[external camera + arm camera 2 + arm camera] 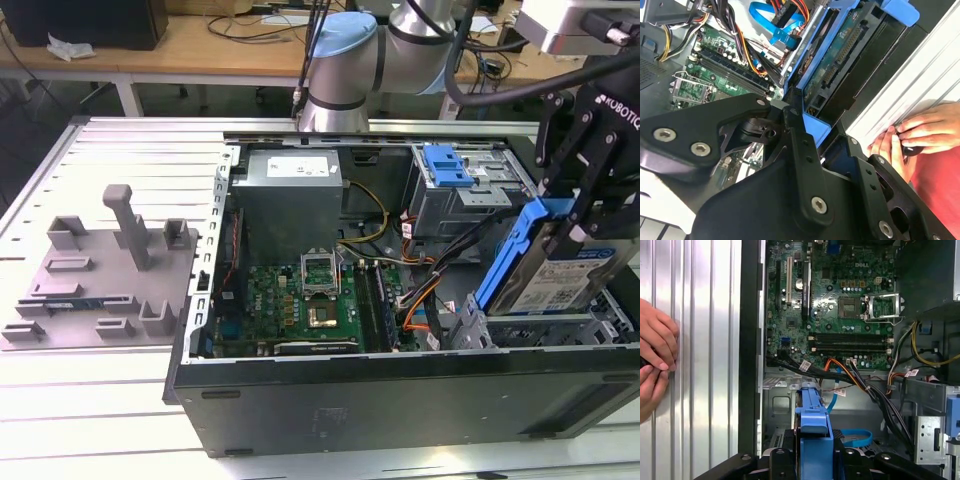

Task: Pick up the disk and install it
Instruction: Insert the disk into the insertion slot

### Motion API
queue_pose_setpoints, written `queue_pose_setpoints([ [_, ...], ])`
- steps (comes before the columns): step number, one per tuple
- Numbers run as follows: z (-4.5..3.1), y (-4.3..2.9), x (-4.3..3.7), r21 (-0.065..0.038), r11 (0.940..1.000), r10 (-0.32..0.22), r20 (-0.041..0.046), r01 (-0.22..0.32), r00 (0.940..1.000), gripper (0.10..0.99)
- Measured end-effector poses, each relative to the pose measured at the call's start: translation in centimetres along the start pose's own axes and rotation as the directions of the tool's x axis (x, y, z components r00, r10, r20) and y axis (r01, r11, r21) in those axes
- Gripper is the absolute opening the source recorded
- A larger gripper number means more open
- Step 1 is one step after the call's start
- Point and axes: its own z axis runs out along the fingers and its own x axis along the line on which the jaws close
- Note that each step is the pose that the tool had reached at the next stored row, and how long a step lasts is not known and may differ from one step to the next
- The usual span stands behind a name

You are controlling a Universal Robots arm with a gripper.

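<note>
My gripper is opening around the disk, a silver hard drive with a white-and-blue label and a blue bracket along its edge. The disk is on edge and tilted, at the exterior view's right, with the lower end down at the metal drive bay in the front corner of the open computer case. In the second wrist view a black finger is at the blue bracket, and the drive's connector side shows beyond it. The first wrist view has the bracket between the fingers.
Inside the case lie the green motherboard, a grey power-supply box, a blue latch on a metal cage and loose cables. A grey fixture sits at the exterior view's left. A person's hands rest on the ribbed table beside the case.
</note>
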Motion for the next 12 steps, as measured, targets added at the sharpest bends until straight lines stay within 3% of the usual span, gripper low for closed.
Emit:
queue_pose_setpoints([
  [12,1.28,0.0,-0.03,0.0,1.0,0.0,-0.0001,0.0,1.0,0.369],
])
